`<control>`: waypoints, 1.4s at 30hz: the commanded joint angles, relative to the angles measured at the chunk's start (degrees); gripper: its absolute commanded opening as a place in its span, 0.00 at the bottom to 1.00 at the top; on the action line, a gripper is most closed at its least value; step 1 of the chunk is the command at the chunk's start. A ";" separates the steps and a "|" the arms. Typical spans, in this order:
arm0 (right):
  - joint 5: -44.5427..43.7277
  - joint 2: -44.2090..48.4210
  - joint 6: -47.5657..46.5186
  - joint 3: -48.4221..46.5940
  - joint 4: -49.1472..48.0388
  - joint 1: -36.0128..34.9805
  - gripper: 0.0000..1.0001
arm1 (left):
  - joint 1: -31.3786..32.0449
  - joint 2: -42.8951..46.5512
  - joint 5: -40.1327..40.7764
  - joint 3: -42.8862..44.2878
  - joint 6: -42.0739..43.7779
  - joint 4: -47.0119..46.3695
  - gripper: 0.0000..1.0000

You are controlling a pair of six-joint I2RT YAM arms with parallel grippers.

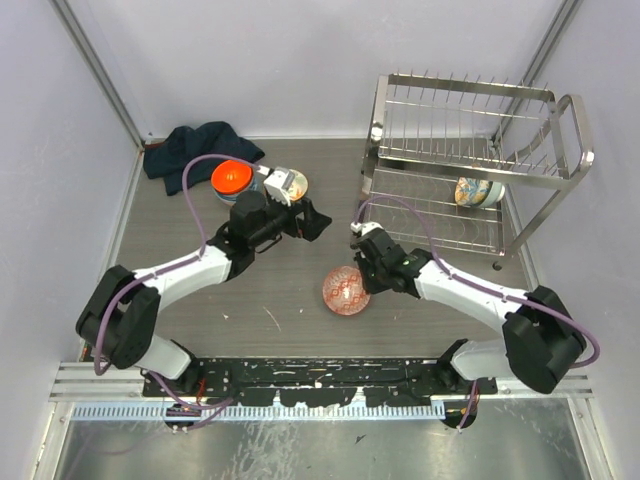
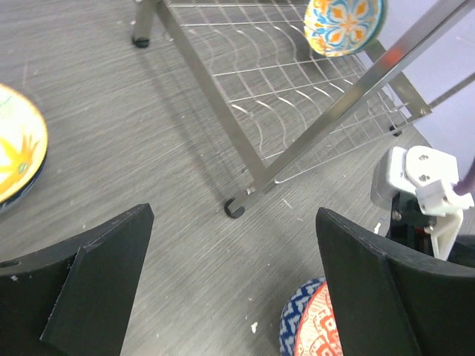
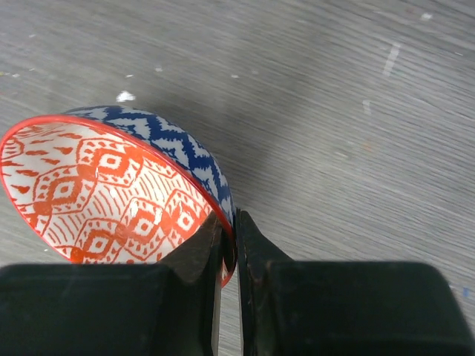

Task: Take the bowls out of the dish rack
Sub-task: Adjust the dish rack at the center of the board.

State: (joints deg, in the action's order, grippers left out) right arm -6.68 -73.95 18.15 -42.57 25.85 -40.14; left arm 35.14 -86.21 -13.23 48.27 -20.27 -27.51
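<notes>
A red-and-white patterned bowl (image 1: 346,290) with a blue zigzag outside (image 3: 111,185) is low over the table's middle, tilted. My right gripper (image 1: 362,272) is shut on its rim (image 3: 230,230), one finger inside and one outside. The silver wire dish rack (image 1: 470,150) stands at the back right. A floral bowl (image 1: 479,191) rests on its lower tier (image 2: 344,22). My left gripper (image 1: 315,222) hangs open and empty (image 2: 234,222) left of the rack. An orange bowl (image 1: 231,178) and a yellow-patterned bowl (image 1: 293,184) sit on the table behind the left arm.
A dark blue cloth (image 1: 195,145) lies crumpled at the back left corner. The rack's near foot (image 2: 235,208) stands on the table just ahead of my left fingers. The right arm's white wrist part (image 2: 423,178) shows beside the left gripper.
</notes>
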 commanded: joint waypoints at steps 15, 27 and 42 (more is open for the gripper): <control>3.34 -19.20 -0.30 -22.15 -8.28 -9.15 0.01 | -0.29 36.20 35.16 -18.60 -2.67 6.98 1.00; 9.79 -46.75 -0.59 -57.11 -0.08 -9.01 0.01 | -0.24 52.17 43.37 -18.64 1.17 20.16 0.98; 10.91 -57.85 0.45 -75.62 7.83 -6.97 0.01 | -0.29 60.20 44.98 -16.67 3.92 29.40 0.98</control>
State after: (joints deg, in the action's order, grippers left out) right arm 4.36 -135.55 17.93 -117.60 35.31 -47.42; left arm 35.11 -26.92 30.85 30.20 -17.65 0.80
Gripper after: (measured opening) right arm 0.151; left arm 0.982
